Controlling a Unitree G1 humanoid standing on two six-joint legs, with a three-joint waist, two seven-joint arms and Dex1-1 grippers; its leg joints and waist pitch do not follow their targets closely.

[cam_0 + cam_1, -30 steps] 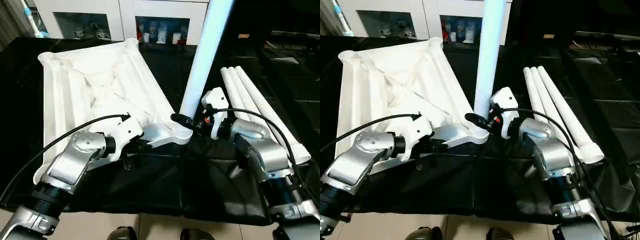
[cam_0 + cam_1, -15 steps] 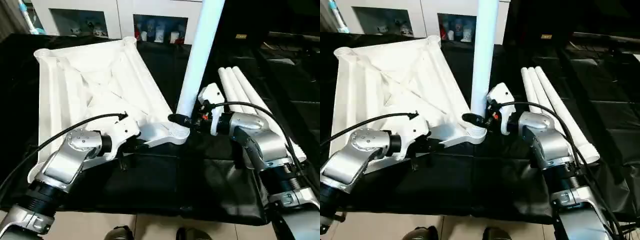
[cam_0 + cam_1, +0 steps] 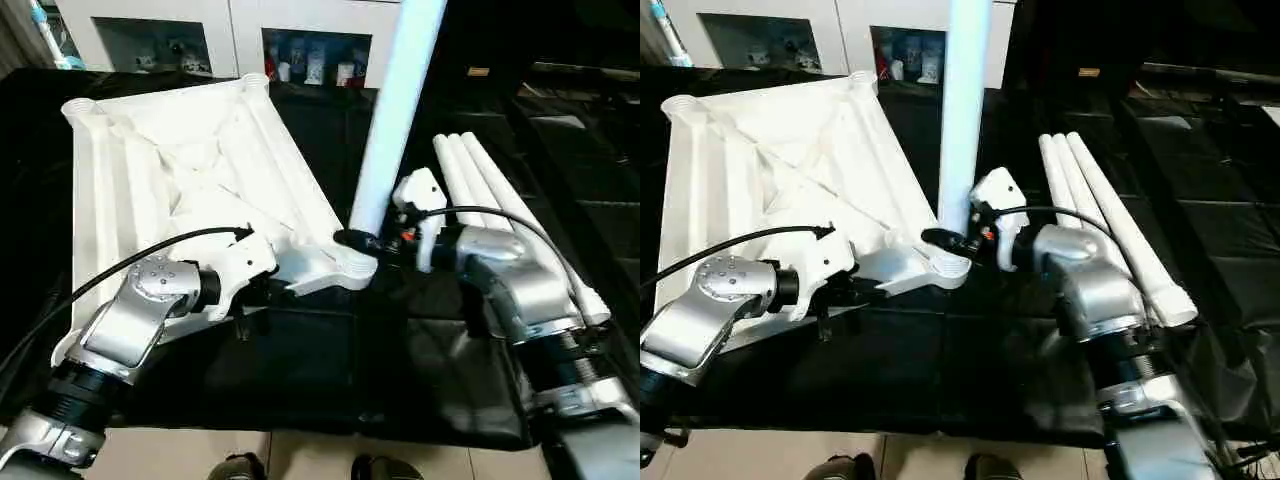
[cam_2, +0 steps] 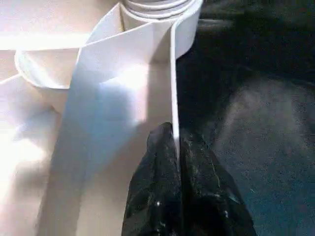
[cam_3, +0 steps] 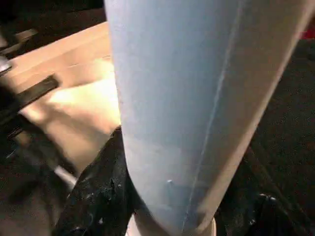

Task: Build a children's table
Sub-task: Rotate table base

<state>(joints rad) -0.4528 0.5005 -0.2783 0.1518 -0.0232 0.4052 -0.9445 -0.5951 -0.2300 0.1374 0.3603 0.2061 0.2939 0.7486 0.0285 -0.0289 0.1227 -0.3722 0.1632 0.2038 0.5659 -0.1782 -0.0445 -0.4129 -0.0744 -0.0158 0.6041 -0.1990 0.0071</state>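
The white table top lies upside down on the black cloth, ribbed underside up. A white leg stands upright in the near right corner socket. My right gripper is shut on the leg's base, black fingers wrapped around it. My left gripper is shut on a thin rib of the table top just left of that socket. Three more white legs lie side by side to the right of the top.
A white glass-door cabinet stands behind the table. Black cloth covers the work surface, whose near edge drops to a tiled floor. Cables loop over both silver forearms.
The camera has shifted slightly. The upright leg and both grippers keep their hold at the corner socket; my right forearm has swung a little.
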